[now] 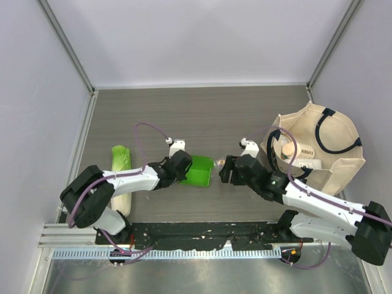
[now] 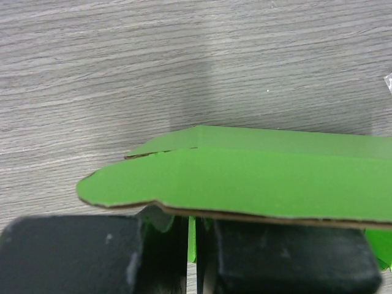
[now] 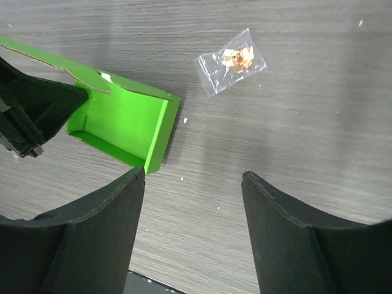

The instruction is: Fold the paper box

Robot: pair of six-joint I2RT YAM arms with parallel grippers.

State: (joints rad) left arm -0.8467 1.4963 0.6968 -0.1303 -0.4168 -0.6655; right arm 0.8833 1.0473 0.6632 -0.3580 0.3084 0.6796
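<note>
Closest in on the top view, both arms reach from their bases toward the middle of the counter (image 1: 202, 116); the left end effector (image 1: 184, 166) is clamped on the left side of the paper box (image 1: 200, 172); the right end effector (image 1: 224, 169) sits just right of the box, not touching it as far as I can see.

The left wrist view makes the grip pretty clear; the left end effector (image 2: 192, 257) has its two black fingers (image 2: 73, 254) closed on a thin green wall of the paper box (image 2: 245, 180), and a flat flap sticks out above them over the wood grain.

In the right wrist view, the right end effector (image 3: 193, 174) is spread wide with nothing between its fingers (image 3: 86, 239), just bare counter (image 3: 318, 122). The paper box (image 3: 122, 122) is up and to the left there, resting on the counter; it's partly formed, a shallow tray shape with upright side walls and a loose flap on the side where the other arm holds it.

A bit further out, a small clear plastic baggie (image 3: 231, 61) with something tan inside lies flat on the counter; it's near the box's corner but apart from it. In the top view it's a tiny thing (image 1: 215, 163) between the two end effectors.

Off to the left, a long pale cabbage (image 1: 121, 174) lies alongside the left arm. On the right, a beige tote bag (image 1: 324, 153) stands open behind the right arm; there are a few things in it I can't make out.
</note>
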